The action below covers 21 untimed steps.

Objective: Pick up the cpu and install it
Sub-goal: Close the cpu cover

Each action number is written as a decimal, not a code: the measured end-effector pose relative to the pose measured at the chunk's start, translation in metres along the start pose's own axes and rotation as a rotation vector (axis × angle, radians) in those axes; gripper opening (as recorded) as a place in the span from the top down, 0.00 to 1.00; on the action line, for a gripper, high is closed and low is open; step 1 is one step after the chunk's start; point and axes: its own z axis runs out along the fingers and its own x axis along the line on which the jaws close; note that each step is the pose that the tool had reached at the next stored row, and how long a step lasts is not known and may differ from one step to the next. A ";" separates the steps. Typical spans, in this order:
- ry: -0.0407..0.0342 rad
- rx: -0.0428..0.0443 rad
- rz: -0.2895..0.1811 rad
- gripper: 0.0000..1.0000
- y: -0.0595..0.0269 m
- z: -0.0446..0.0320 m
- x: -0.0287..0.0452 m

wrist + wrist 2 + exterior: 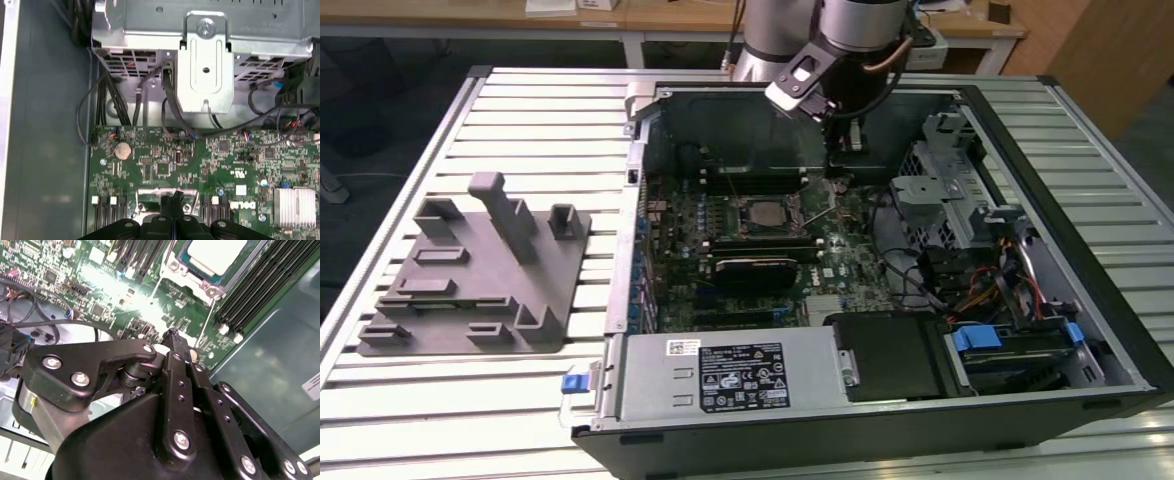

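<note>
1. We log the cpu (216,254) top as pale silver-white.
2. Motherboard (160,167) green, speckled with small dark parts.
3. Gripper (174,336) black with silver screw heads.
4. Fixture (467,275) plain grey; table (494,400) pale grey, ribbed in stripes.

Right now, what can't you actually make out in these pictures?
- cpu: cut off by the picture's edge in the second wrist view.
- socket frame: mostly hidden behind the gripper in the first wrist view.
- Whether the cpu is fully seated: too small in the exterior view.
</note>
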 end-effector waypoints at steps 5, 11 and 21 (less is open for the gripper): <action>-0.0001 0.0001 0.000 0.89 0.0089 0.0005 -0.0002; -0.0002 0.0002 0.000 0.89 0.0174 0.0010 -0.0002; -0.0001 0.0010 0.000 0.89 0.0224 0.0074 -0.0002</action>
